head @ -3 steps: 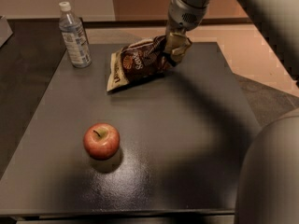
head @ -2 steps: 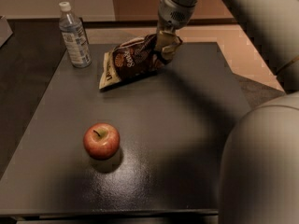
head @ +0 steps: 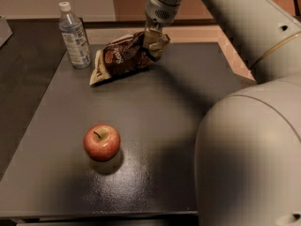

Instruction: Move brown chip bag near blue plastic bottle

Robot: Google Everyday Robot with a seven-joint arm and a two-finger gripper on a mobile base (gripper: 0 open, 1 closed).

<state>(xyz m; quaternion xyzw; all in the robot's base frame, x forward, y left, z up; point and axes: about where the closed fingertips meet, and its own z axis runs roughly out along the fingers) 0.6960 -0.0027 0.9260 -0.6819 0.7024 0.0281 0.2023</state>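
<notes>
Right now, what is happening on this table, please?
The robot's arm reaches over the far side of the dark table, and its gripper is opening at the right end of the brown chip bag. The bag's left end lies close to the blue plastic bottle, which stands upright, but does not touch it. A red apple sits alone nearer the front, untouched.

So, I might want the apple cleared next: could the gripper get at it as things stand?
Probably, once freed: the gripper is at the far side of the table, opening at the brown chip bag. The apple sits alone nearer the front, nothing beside it.
</notes>
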